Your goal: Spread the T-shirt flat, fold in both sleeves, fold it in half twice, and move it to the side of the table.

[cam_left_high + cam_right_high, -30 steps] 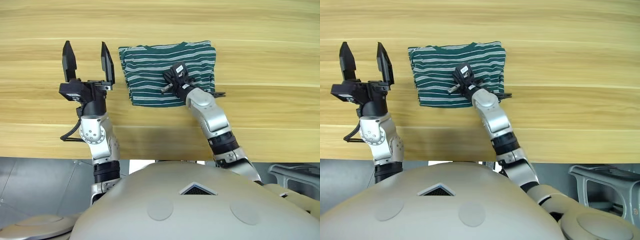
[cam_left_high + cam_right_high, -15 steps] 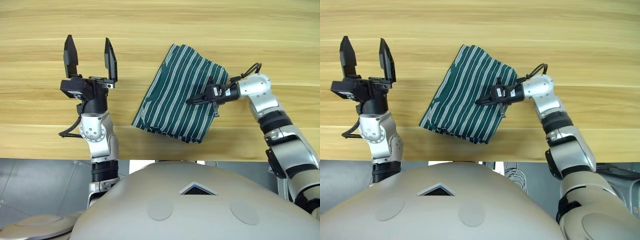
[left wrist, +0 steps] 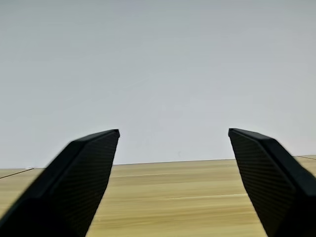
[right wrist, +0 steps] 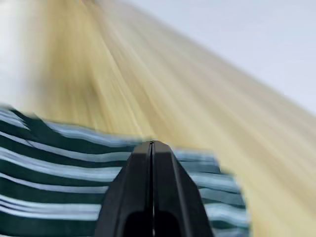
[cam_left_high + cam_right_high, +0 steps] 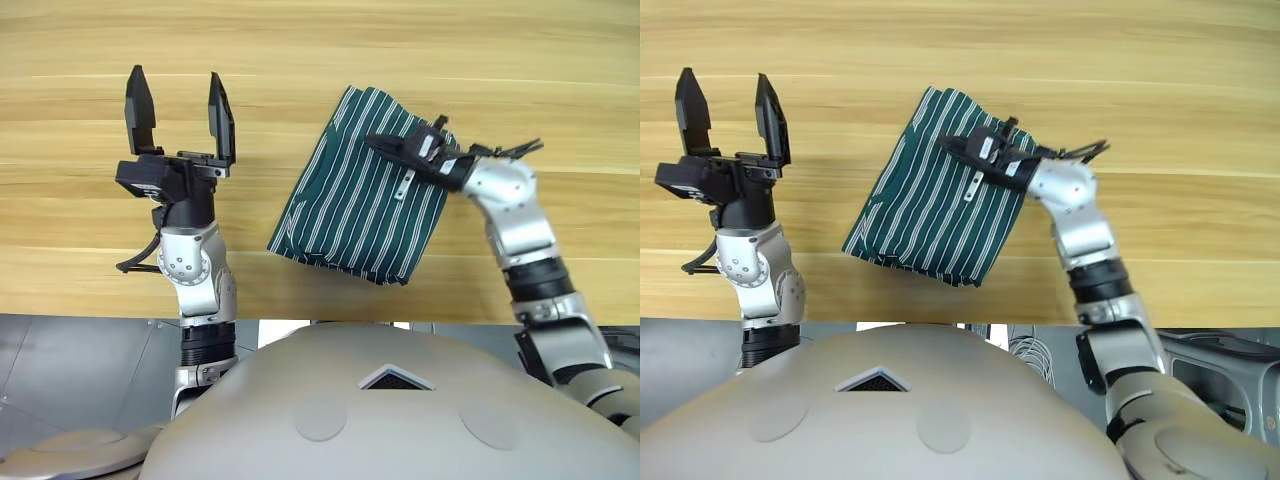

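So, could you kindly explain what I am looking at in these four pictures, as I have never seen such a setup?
This is a humanoid robot with two arms, each ending in a two-fingered pincer. Two pictures come from cameras in its head, looking down over the arms. The other two come from a camera on each wrist. On the wooden table lies a folded green striped T-shirt. The left pincer stands open beside it, holding nothing. The right pincer is shut and lies over the T-shirt. Whether it pinches any cloth I cannot tell.
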